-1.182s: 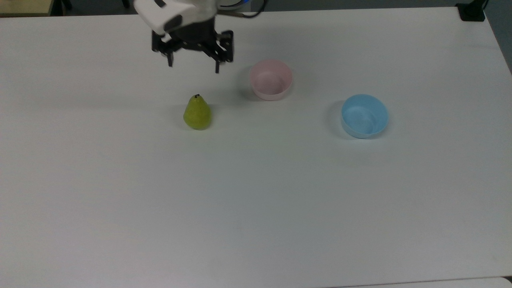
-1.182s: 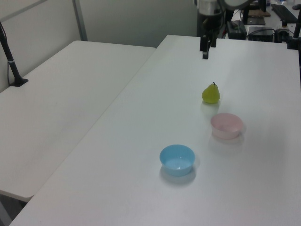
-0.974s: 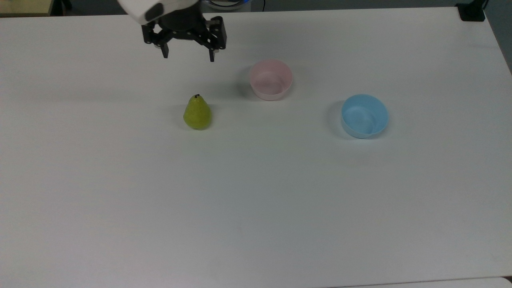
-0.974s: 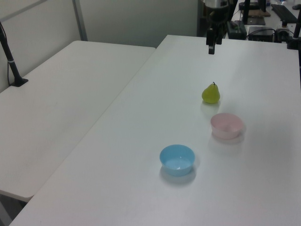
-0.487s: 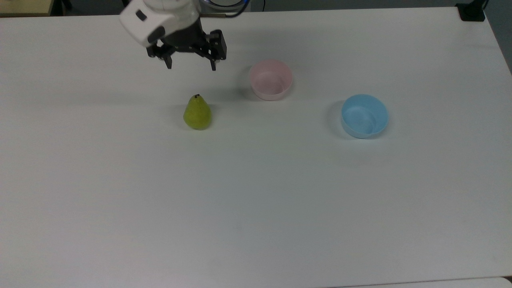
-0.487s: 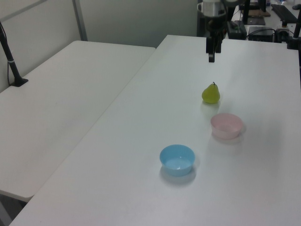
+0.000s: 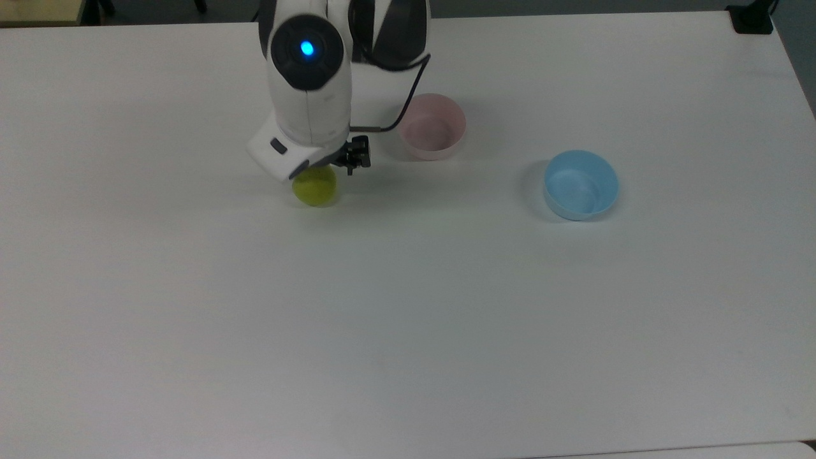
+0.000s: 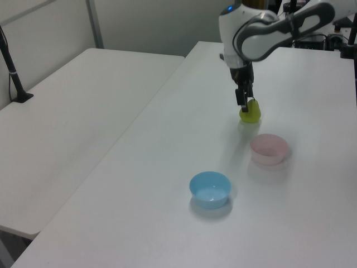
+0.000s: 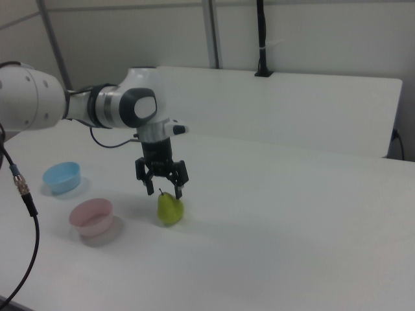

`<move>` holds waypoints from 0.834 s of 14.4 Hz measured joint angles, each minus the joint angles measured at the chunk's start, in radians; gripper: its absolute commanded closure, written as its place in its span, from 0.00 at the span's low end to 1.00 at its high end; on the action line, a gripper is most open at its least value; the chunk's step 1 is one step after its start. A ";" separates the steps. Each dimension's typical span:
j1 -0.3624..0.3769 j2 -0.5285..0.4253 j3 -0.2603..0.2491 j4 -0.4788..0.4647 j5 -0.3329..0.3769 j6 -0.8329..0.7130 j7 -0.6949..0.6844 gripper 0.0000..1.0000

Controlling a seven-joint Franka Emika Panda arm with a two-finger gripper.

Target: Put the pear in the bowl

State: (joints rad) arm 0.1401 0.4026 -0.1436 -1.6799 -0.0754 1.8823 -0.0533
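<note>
Top view, working from the bottom of the frame upward: the lower half was bare white table [image 7: 408,331]. Mid-right sat the light blue bowl [image 7: 581,185], upright, well apart from everything else. Pear [image 7: 315,187] was left of centre in the upper half, standing on the table, its top hidden under the arm's white wrist [image 7: 299,150]. Pink bowl [image 7: 432,126] sat up and to the right of the pear, near it but not touching.

Right view: pear [image 9: 170,208] at lower centre, upright, stem up. Gripper [image 9: 162,190] hung straight above it, fingers spread wide either side of the stem, tips about level with the pear's top. No contact visible, nothing held. Pink bowl [image 9: 92,217] was at lower left, blue bowl [image 9: 62,177] further up-left.

Left view: gripper [image 8: 244,100] at upper right, overlapping the pear [image 8: 251,113].
</note>
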 measured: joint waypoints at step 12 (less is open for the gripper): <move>0.009 -0.095 -0.014 -0.020 -0.024 0.039 -0.001 0.86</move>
State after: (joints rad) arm 0.1488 0.3080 -0.1577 -1.6999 -0.0995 1.9210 -0.0539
